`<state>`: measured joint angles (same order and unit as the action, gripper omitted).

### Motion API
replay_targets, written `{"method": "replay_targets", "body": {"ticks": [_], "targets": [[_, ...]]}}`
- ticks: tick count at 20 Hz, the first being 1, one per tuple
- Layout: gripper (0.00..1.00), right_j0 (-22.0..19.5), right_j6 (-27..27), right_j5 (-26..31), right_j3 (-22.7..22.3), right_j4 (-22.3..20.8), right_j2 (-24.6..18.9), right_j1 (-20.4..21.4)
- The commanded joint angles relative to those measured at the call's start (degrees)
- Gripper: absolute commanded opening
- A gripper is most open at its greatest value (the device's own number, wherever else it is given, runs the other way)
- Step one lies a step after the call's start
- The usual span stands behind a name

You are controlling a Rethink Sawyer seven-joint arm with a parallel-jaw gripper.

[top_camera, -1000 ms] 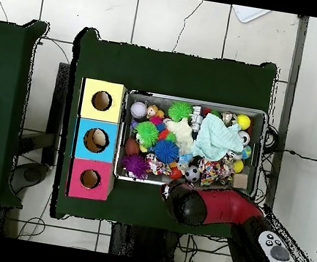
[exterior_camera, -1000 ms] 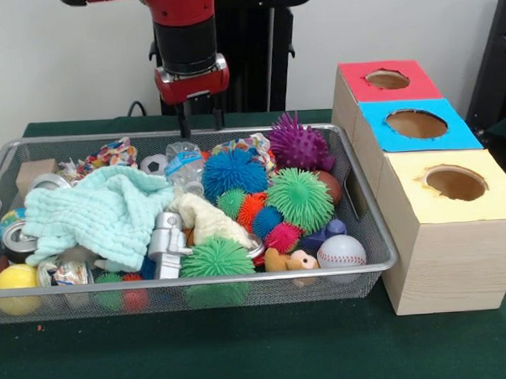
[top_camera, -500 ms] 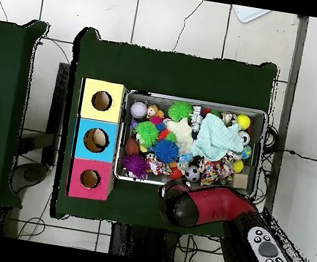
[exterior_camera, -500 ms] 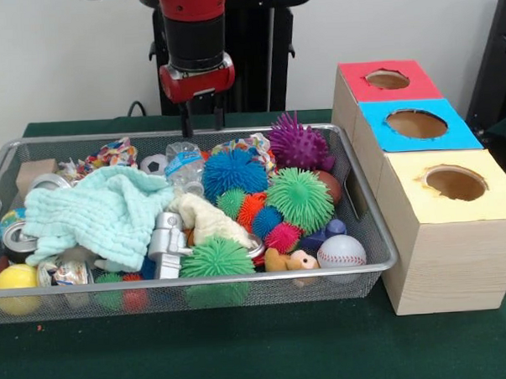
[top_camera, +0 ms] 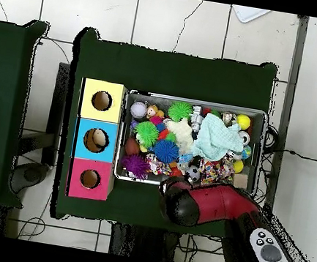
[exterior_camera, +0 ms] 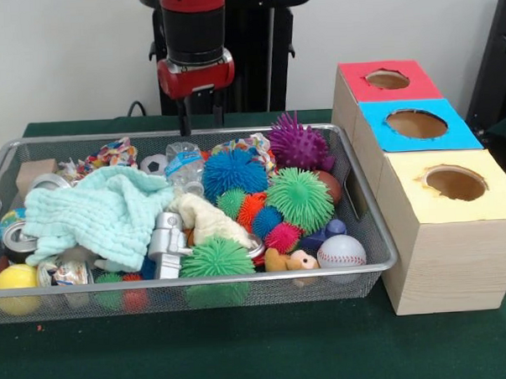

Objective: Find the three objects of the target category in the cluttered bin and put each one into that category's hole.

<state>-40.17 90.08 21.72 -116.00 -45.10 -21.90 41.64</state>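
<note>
The wire bin [exterior_camera: 367,210] [top_camera: 197,103] holds a jumble of toys. Among them are a blue spiky ball [exterior_camera: 233,171], a green spiky ball [exterior_camera: 299,197], a purple spiky ball [exterior_camera: 297,143], a baseball [exterior_camera: 341,252], a small soccer ball [exterior_camera: 154,164] and a yellow ball [exterior_camera: 15,278]. My gripper [exterior_camera: 201,121] hangs above the bin's far rim, open, with nothing between its fingers. In the overhead view the arm's red and black wrist [top_camera: 183,204] covers the gripper beside the bin's lower edge.
Three wooden boxes stand beside the bin, each with a round hole: red top [exterior_camera: 387,79] [top_camera: 89,179], blue top [exterior_camera: 416,124] [top_camera: 95,139], yellow top [exterior_camera: 454,183] [top_camera: 101,101]. A mint cloth [exterior_camera: 103,211] [top_camera: 216,137] covers part of the bin. A silver toy robot [exterior_camera: 166,239] lies near the front.
The gripper has risen slightly above the bin's far rim and stays open. The arm shifted a little in the overhead view. Nothing in the bin has moved.
</note>
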Motion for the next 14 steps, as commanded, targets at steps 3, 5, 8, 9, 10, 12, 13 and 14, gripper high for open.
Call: {"method": "replay_targets", "body": {"ticks": [3,5,8,9,10,12,13,14], "targets": [[1.0,-0.79,-5.69,4.78,1.72,1.44,-6.59,2.27],[1.0,-0.36,-5.11,3.8,3.06,0.05,-6.12,0.69],[1.0,-1.95,-6.37,4.14,4.01,-0.22,-7.02,-0.09],[1.0,-2.12,-6.78,4.5,4.24,-0.15,-7.35,-0.22],[1.0,-2.56,-7.3,4.29,4.95,-0.57,-7.65,-0.9],[1.0,-2.14,-6.84,3.56,6.68,-1.69,-7.28,-2.88],[1.0,-1.96,-6.52,2.81,7.48,-2.35,-7.16,-3.93],[1.0,-1.89,-6.41,2.48,7.83,-2.68,-7.15,-4.42]]}}
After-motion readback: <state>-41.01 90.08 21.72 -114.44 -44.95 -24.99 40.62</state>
